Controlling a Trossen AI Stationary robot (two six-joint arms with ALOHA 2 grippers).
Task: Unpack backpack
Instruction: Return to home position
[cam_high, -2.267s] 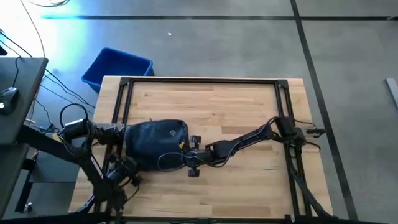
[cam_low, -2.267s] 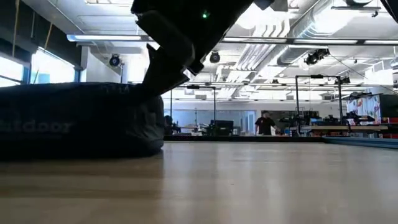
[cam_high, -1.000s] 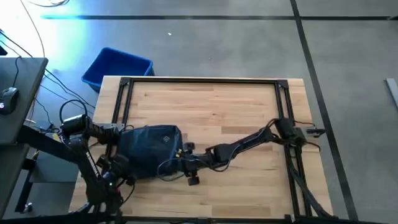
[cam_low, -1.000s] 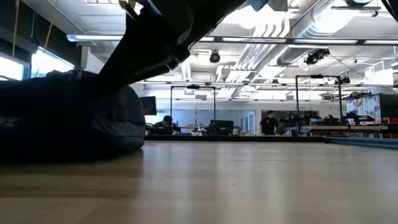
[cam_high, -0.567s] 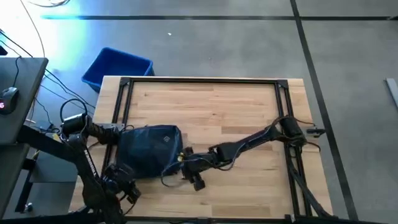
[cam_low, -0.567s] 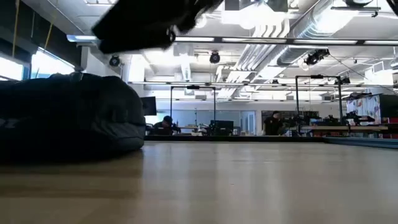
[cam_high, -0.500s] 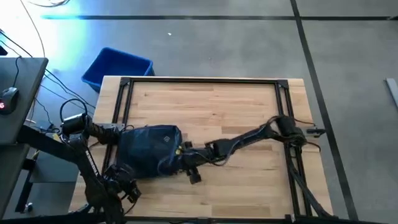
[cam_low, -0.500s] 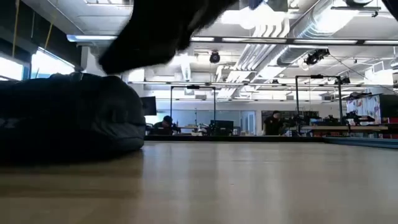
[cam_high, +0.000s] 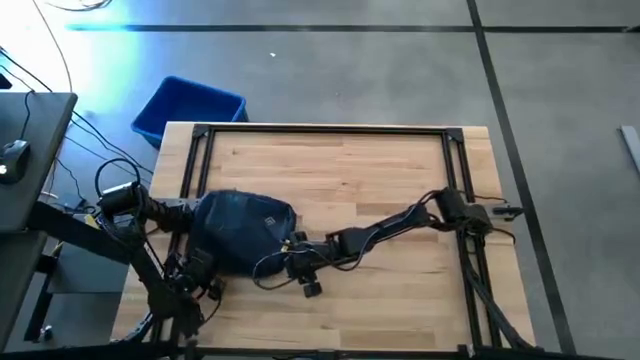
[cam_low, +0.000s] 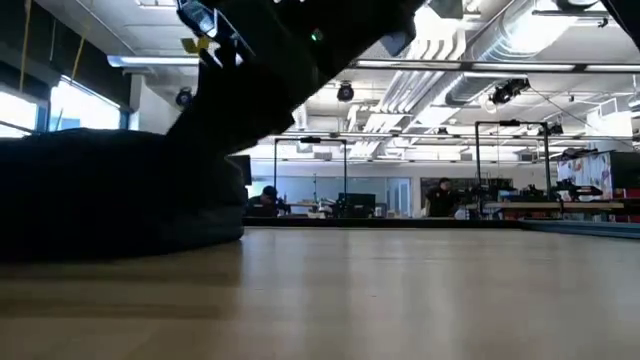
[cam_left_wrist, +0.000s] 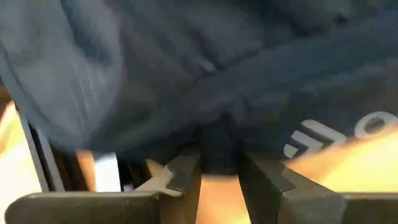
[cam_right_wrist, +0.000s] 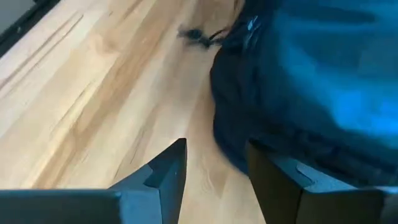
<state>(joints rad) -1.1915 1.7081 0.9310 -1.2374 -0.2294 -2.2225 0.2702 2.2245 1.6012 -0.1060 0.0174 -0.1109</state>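
Up at the upper left of the high view, off the bench, a bright blue rigid plastic bin (cam_high: 188, 108) sits on the grey floor. Below it, at the left edge of the pale wooden bench (cam_high: 350, 170), the left claw (cam_high: 200, 268) presses against the lower-left rim of the soft, rounded dark navy fabric backpack (cam_high: 240, 232), its fingers drawn narrow on a dark fold of the backpack. The backpack lies left of centre, pale logo patch up. Just right of it, the right claw (cam_high: 292, 260) hovers spread wide, gripping nothing, bare wood between its fingers; its arm stretches off toward the frame's right side.
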